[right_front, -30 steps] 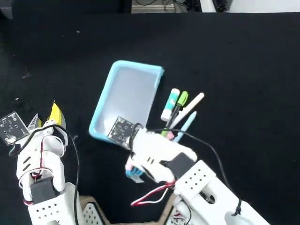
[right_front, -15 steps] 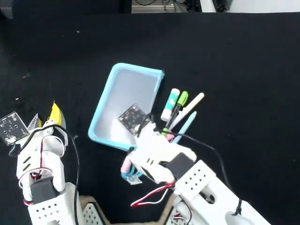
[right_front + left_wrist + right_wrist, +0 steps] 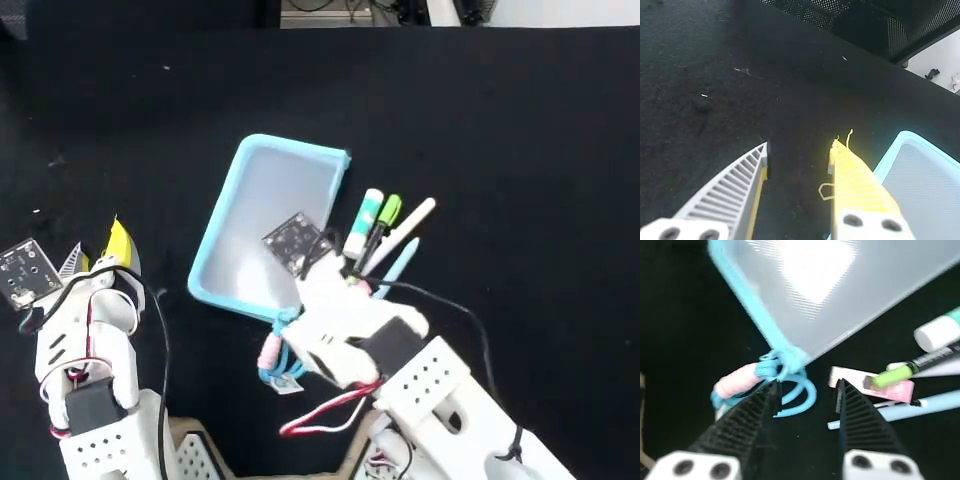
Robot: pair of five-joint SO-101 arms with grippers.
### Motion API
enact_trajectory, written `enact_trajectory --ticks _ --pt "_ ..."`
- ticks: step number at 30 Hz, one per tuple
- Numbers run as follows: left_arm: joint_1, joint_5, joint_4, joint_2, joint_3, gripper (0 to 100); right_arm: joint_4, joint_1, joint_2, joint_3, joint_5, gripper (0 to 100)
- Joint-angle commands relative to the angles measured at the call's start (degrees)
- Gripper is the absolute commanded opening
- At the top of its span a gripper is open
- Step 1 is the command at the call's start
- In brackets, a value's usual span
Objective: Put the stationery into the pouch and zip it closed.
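The light blue mesh pouch [image 3: 268, 215] lies open-side up at mid-table. Its zip cord, a blue loop [image 3: 799, 396] with a pink bead [image 3: 734, 382], trails from the pouch's near corner [image 3: 272, 352]. Beside the pouch lie a white-capped marker [image 3: 363, 222], a green highlighter [image 3: 386, 213], a cream pen [image 3: 408, 226], a blue pen [image 3: 399, 262] and a pink eraser [image 3: 890, 388]. My right gripper [image 3: 807, 390] is open, just above the blue loop at that corner. My left gripper [image 3: 799, 150] is open and holds nothing, left of the pouch [image 3: 920, 172].
The table is covered in black cloth [image 3: 500, 130]. The right arm's body [image 3: 350, 335] hides the near ends of the pens. A dark mesh chair [image 3: 860, 20] stands beyond the table's far edge.
The right arm's wrist has turned over the pouch's near corner. The zip cord with its pink bead now shows more. The left arm is still.
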Motion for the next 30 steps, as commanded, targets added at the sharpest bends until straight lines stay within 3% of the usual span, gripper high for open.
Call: enact_trajectory --ticks 1,4,16,21,24,27,30 --pt "-0.48 0.70 -1.32 -0.44 -1.36 20 -0.09 -3.25 0.75 1.45 6.42 17.7" --pt "-0.57 0.70 -1.32 -0.44 -1.36 20 -0.18 -2.37 0.75 3.91 12.13 17.7" --pt "-0.57 0.70 -1.32 -0.44 -1.36 20 -19.96 -1.76 0.75 12.79 12.40 17.7" --pt "-0.57 0.70 -1.32 -0.44 -1.36 20 -24.62 6.33 0.84 12.79 13.45 17.7" --pt "-0.57 0.70 -1.32 -0.44 -1.36 20 -28.48 12.31 0.84 12.70 18.11 17.7" --pt "-0.57 0.70 -1.32 -0.44 -1.36 20 -29.10 14.42 0.84 11.82 19.16 17.7" --pt "-0.57 0.70 -1.32 -0.44 -1.36 20 -23.47 12.04 0.66 10.15 16.97 17.6"
